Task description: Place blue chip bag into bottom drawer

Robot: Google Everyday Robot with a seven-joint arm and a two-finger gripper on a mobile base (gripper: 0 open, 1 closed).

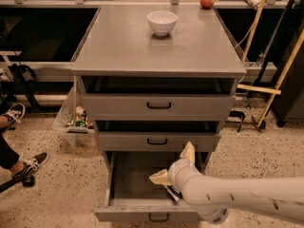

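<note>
The pale arm (pixel 247 198) comes in from the lower right, cut off by the frame edge, and hides the right part of the open bottom drawer (pixel 137 175) in the grey cabinet (pixel 156 46). Its gripper (pixel 171 161) hangs over that drawer's right side, cream fingers (pixel 188 152) spread wide and holding nothing. Only a dark sliver of the blue chip bag (pixel 174 193) shows under the wrist, seemingly lying on the drawer floor.

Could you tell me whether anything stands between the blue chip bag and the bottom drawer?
Nothing visible does. The bottom drawer is pulled open, and the blue chip bag lies inside it near the right front, mostly hidden under the gripper, which hangs open just above it.
</note>
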